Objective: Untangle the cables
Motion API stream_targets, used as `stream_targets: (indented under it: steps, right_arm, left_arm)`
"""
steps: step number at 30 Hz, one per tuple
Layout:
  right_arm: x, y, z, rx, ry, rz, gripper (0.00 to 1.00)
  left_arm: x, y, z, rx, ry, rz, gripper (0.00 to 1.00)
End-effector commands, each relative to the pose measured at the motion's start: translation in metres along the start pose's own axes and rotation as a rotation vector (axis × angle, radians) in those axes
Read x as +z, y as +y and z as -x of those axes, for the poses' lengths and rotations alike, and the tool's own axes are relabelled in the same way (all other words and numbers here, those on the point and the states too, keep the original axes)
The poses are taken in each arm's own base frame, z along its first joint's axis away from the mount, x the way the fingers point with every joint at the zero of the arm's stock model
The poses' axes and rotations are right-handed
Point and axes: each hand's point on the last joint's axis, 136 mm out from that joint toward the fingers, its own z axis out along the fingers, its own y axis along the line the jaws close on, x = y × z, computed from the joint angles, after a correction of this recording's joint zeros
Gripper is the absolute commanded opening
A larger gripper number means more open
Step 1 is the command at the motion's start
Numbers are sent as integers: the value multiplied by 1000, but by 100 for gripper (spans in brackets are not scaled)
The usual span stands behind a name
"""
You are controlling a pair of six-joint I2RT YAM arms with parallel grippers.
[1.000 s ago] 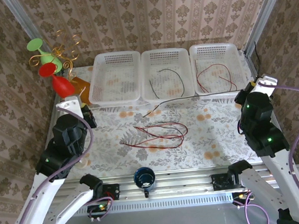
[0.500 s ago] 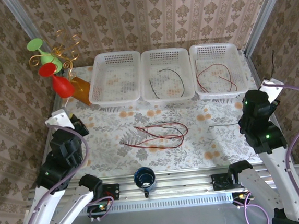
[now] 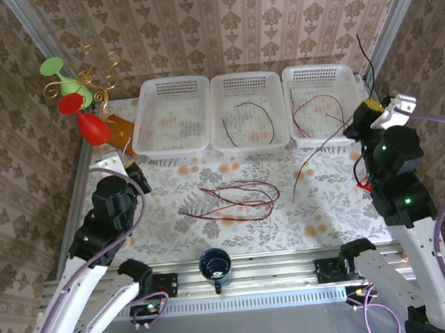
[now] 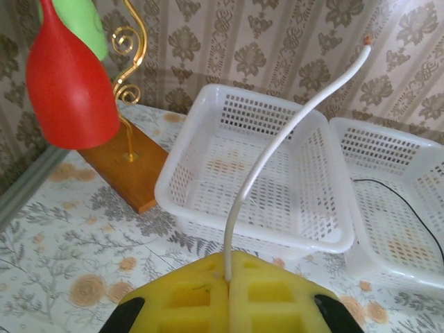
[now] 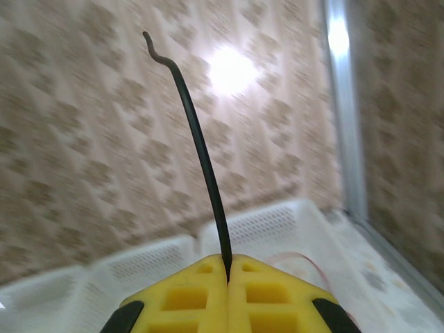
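Observation:
A tangle of red and black cables (image 3: 235,198) lies in the middle of the table. My right gripper (image 3: 367,111) (image 5: 227,276) is shut on a black cable (image 3: 323,156) (image 5: 201,149), held up beside the right basket (image 3: 352,73). One end of that cable sticks up past the fingers and the other hangs down to the table. My left gripper (image 3: 136,171) (image 4: 229,277) is shut on a white cable (image 4: 277,142) that curves up in front of the left basket (image 3: 170,85) (image 4: 208,125). The middle basket (image 3: 244,79) holds a black cable (image 3: 247,117). A red cable (image 3: 319,111) lies in the right basket.
A wooden stand (image 3: 118,133) (image 4: 132,173) with gold wire, a red glass (image 4: 66,83) and a green one (image 4: 83,21) sits at the back left. A dark blue mug (image 3: 215,264) stands at the near edge. Patterned walls close in both sides.
My right gripper has risen and moved back toward the right basket, lifting the black cable off the table. My left arm has come down a little.

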Motion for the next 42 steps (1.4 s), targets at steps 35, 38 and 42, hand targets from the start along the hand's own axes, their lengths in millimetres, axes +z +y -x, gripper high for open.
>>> stream_targets:
  steps: [35, 38, 42]
  right_arm:
    - [231, 208, -23, -63, -95, 491, 0]
    - [241, 197, -101, -191, 118, 386, 0]
    - [239, 171, -199, -275, 389, 274, 0]
  left_arm:
    - [-26, 8, -16, -121, 27, -64, 0]
    - [-24, 7, -18, -127, 29, -70, 0]
    - [-22, 5, -20, -123, 39, -73, 0]
